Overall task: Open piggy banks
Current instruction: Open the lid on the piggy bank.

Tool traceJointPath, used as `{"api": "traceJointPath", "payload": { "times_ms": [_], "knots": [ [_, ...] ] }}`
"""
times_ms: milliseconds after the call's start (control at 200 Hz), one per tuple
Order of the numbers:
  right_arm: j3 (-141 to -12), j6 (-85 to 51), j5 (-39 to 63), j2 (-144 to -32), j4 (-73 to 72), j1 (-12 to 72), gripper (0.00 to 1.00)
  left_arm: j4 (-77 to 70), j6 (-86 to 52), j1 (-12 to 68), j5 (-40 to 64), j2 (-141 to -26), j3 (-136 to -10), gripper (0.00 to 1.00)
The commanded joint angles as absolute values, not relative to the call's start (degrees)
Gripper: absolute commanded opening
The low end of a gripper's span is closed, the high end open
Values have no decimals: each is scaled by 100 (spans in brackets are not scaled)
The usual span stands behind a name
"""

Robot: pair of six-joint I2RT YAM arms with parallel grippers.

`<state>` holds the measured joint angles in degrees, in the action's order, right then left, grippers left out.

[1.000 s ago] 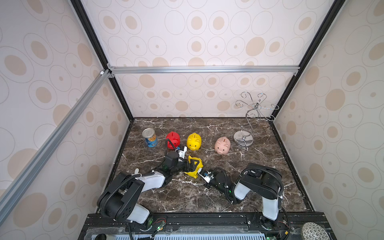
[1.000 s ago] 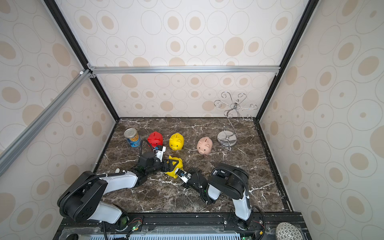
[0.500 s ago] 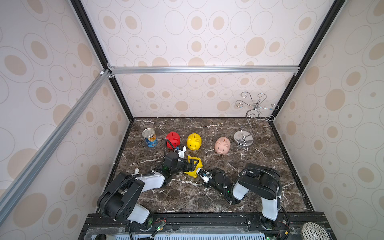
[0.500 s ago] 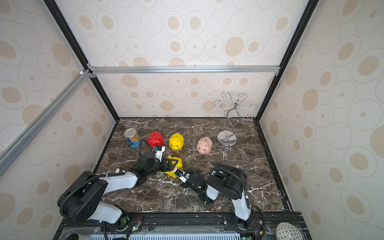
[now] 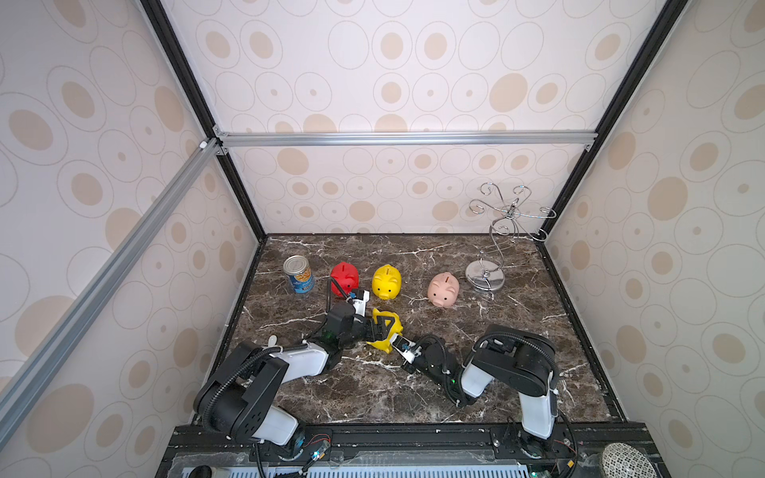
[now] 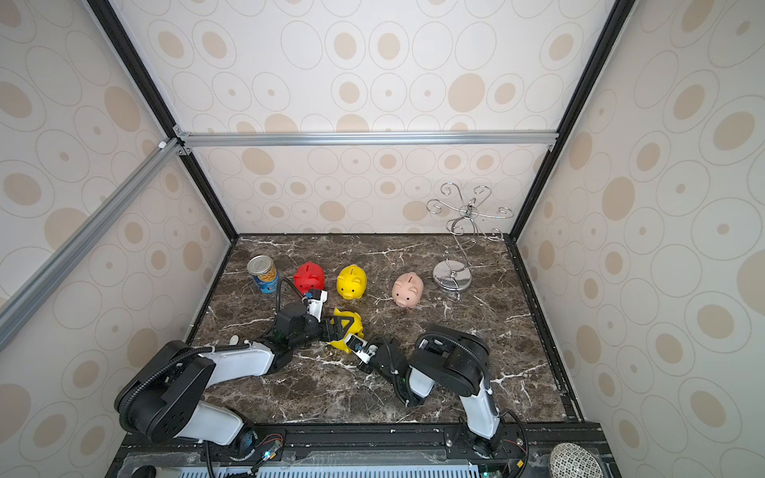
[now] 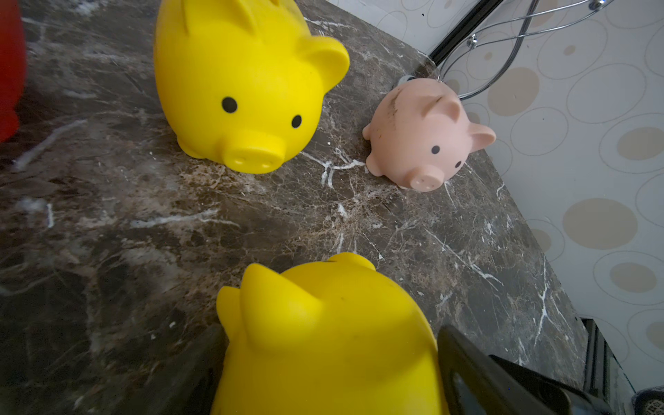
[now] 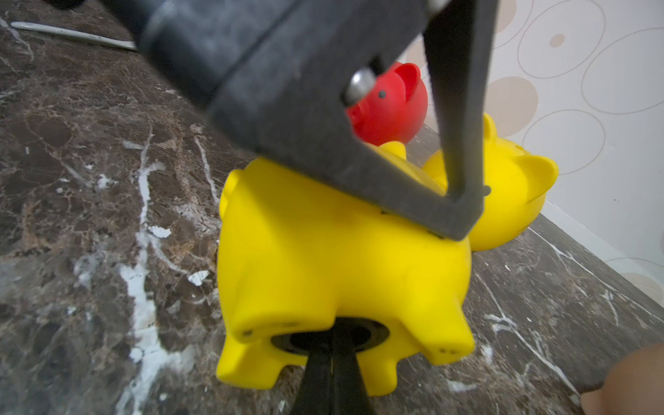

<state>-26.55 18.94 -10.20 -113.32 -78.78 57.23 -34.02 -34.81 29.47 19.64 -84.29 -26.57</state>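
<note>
A yellow piggy bank [image 5: 381, 344] lies tipped on the marble floor, and my left gripper [image 5: 383, 327] is shut on it. In the left wrist view its fingers [image 7: 467, 359] clamp the pig's flanks. My right gripper [image 8: 332, 334] is shut, and its tips press into the black plug [image 8: 373, 334] in that pig's belly [image 8: 341, 258]. I cannot tell whether they pinch anything. Three more piggy banks stand in a row behind: red [image 5: 344, 279], yellow [image 5: 386, 281] and pale pink [image 5: 443, 289].
A blue-labelled tin can [image 5: 299, 274] stands at the back left. A chrome wire stand [image 5: 485, 277] is at the back right. A small white object [image 5: 272, 340] lies beside my left arm. Patterned walls close in three sides of the floor.
My right gripper has edged slightly towards the held pig's underside. The left gripper keeps its hold, and the standing pigs have not moved.
</note>
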Motion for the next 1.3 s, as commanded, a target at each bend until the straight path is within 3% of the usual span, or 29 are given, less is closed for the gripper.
{"api": "traceJointPath", "payload": {
  "times_ms": [0,440,690,1010,1290],
  "knots": [
    [-2982,2266,-1002,-11304,-7826,5823,0,-2898,-3591,3111,2459,-8639,-2555,90],
    [-3409,4812,-2586,-11737,-8079,6366,0,-2664,-3543,3120,2360,-8649,-2600,90],
    [-3133,4102,-2265,-11343,-8030,6365,0,-2559,-3457,3120,2142,-8552,-2673,90],
    [-2105,2693,-2830,-10943,-8075,6371,0,-2666,-3287,2956,1764,-8516,-2869,92],
    [-1635,2267,-3268,-10600,-8072,6399,0,-2811,-3382,2855,1994,-8771,-3058,93]
  ]
}}
